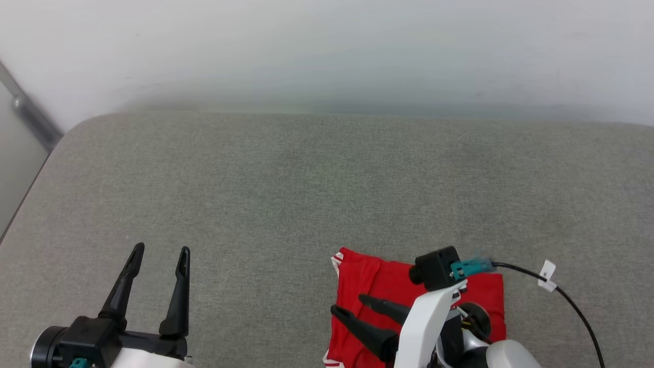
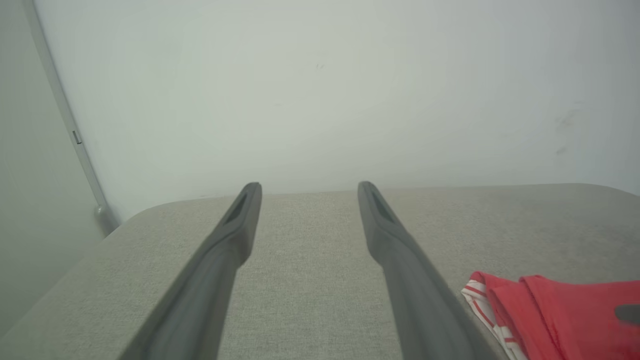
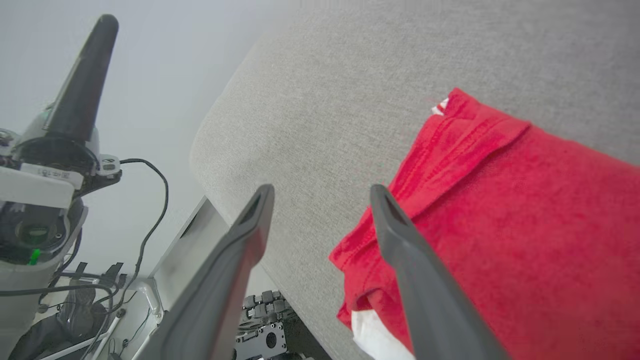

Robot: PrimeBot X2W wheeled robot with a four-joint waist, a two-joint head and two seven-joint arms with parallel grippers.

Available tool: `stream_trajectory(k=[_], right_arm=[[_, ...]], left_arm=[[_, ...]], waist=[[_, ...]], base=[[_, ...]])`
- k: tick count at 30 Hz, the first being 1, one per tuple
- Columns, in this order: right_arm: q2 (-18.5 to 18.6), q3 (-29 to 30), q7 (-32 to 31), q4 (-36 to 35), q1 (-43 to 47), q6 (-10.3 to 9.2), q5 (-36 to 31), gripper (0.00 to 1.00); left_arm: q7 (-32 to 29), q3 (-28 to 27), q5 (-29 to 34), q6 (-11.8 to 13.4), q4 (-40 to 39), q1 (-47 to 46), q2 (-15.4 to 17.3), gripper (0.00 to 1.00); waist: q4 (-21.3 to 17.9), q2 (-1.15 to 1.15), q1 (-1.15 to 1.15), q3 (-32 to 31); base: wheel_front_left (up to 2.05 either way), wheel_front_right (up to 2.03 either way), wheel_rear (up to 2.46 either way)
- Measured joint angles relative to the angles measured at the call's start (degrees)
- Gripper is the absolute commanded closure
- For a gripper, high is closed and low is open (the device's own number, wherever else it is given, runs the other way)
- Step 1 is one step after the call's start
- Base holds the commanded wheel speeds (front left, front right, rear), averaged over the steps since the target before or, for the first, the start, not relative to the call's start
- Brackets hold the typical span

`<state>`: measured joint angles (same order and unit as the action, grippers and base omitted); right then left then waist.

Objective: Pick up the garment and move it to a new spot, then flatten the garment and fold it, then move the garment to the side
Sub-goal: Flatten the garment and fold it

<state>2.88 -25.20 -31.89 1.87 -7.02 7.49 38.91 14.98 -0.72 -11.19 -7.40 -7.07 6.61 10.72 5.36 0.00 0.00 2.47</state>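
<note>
At the lower left, the left tool [image 1: 161, 249] hangs over the grey fabric surface [image 1: 306, 179], its fingers spread wide and holding nothing. Further right, near the front edge, lies the folded red garment [image 1: 383, 281] (striped white trim peeks out at its left corners). Above it is the right tool [image 1: 348, 303], fingers apart and gripping nothing.

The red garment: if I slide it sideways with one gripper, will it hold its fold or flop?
Probably flops: the garment looks thin, its layered edges rumpled. On the textured grey cushion it may drag and bunch rather than slide.
</note>
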Motion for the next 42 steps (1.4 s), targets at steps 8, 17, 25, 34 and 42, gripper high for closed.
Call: stream_trajectory(k=[8, 17, 25, 34, 42], right_arm=[[1.97, 6.26, 1.98, -3.37, -6.04, 0.01, -12.24, 0.00], [14.35, 13.32, 16.81, -3.16, -9.07, 0.01, -26.03, 0.00], [11.90, 23.85, 27.67, -3.45, -3.00, 0.01, -28.96, 0.00], [6.06, 28.56, 35.90, -7.50, 5.64, 0.01, -29.49, 0.00], [4.76, 27.67, 36.96, -8.60, 7.90, 0.01, -29.92, 0.00]], left_arm=[[0.01, 0.13, 0.00, 0.00, -0.31, -0.01, -0.22, 0.00], [0.00, 0.87, -0.60, -0.01, -0.89, -0.71, -0.57, 0.00], [0.00, 1.68, -1.65, -0.01, -1.26, -0.93, -1.19, 0.00], [0.00, 2.00, -2.69, 0.00, -1.41, -0.57, -1.30, 0.00], [0.01, 2.77, -2.66, 0.00, -0.98, -0.18, -1.16, 0.00]], waist=[[-2.16, 0.00, 0.00, -0.59], [-4.34, 0.00, 0.00, -0.41], [-5.33, 0.00, 0.00, -0.23], [-5.92, 0.00, 0.00, 0.12], [-5.86, 0.00, 0.00, 0.37]], base=[[0.00, 0.00, 0.00], [0.00, 0.00, 0.00], [0.00, 0.00, 0.00], [0.00, 0.00, 0.00], [0.00, 0.00, 0.00]])
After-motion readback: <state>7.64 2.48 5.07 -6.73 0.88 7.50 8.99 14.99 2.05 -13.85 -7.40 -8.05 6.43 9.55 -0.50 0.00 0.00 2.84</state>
